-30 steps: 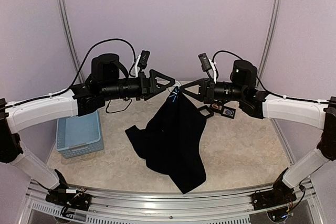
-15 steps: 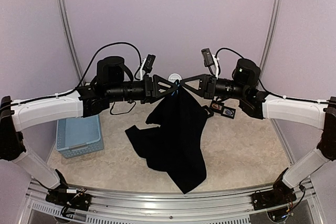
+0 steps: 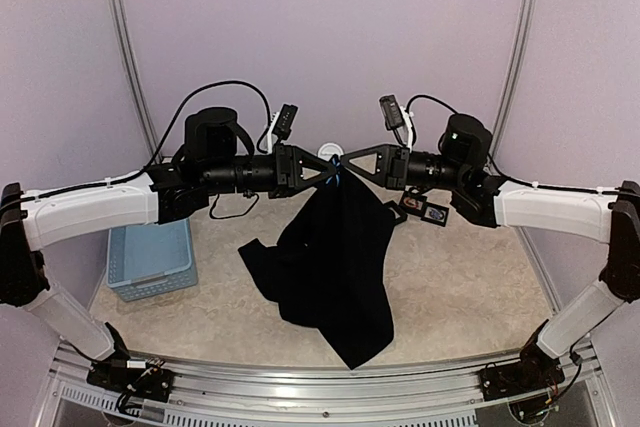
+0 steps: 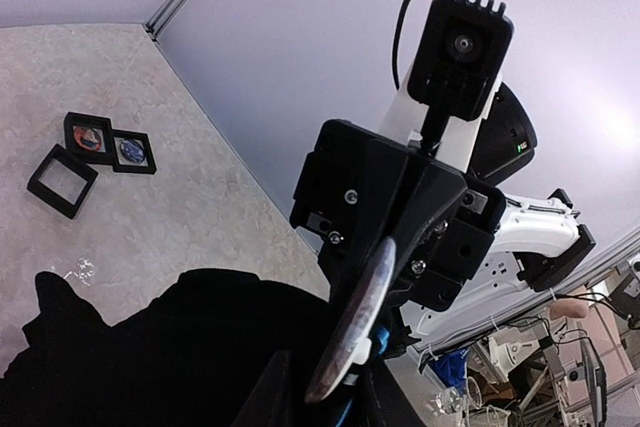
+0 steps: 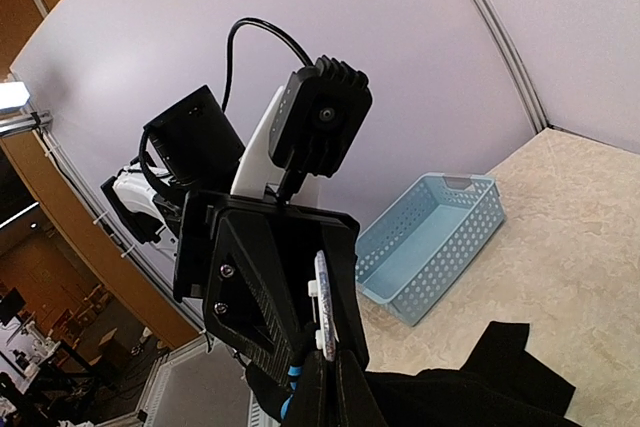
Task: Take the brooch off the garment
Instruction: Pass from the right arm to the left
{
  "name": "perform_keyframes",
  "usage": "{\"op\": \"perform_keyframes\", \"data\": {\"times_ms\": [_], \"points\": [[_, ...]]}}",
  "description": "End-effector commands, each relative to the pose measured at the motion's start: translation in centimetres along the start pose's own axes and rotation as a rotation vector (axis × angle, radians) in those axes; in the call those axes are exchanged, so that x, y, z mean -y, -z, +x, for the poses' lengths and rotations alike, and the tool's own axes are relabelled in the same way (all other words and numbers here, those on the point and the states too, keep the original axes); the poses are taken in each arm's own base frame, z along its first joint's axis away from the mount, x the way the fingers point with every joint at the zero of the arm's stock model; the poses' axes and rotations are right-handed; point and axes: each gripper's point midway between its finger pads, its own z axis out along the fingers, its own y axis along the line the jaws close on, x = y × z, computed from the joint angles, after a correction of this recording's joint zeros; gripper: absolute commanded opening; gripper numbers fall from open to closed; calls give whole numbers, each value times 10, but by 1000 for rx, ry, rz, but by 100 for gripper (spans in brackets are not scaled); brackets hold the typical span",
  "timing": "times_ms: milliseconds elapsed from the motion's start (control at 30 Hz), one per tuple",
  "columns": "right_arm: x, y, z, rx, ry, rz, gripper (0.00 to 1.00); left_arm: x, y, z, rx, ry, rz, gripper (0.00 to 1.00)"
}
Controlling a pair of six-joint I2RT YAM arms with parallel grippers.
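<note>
The black garment [image 3: 330, 267] hangs from its neck high over the table, its lower part resting on the surface. My right gripper [image 3: 346, 168] is shut on the neck cloth by the blue mark [image 3: 338, 179]; the right wrist view shows its fingers [image 5: 312, 387] pinched on black fabric. The brooch [image 4: 352, 322] is a round disc seen edge-on [image 5: 325, 299] at the neck. My left gripper [image 3: 328, 169] meets the right one tip to tip. Its jaws stand close on either side of the disc, closing on it.
A light-blue basket [image 3: 150, 257] stands on the table at the left, below my left arm. Small black display boxes [image 3: 425, 210] lie at the back right; two of them hold items [image 4: 108, 145]. Purple walls and corner posts close in the speckled table [image 3: 470, 287].
My left gripper has stayed close to the right gripper, and its jaws have narrowed around the brooch. The garment's neck has risen slightly.
</note>
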Motion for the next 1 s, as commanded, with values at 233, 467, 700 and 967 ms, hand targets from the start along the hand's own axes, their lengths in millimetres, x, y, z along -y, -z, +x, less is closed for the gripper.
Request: {"op": "perform_keyframes", "data": {"times_ms": [233, 467, 700, 967], "points": [[-3, -2, 2, -35, -2, -56, 0, 7, -2, -2, 5, -36, 19, 0], [2, 6, 2, -68, 23, -19, 7, 10, -4, 5, -49, -25, 32, 0], [10, 38, 0, -171, 67, 59, 49, 7, -14, 35, -232, -12, 20, 0], [6, 51, 40, -386, 10, 30, 65, 16, -35, 67, -374, -50, 55, 0]]}}
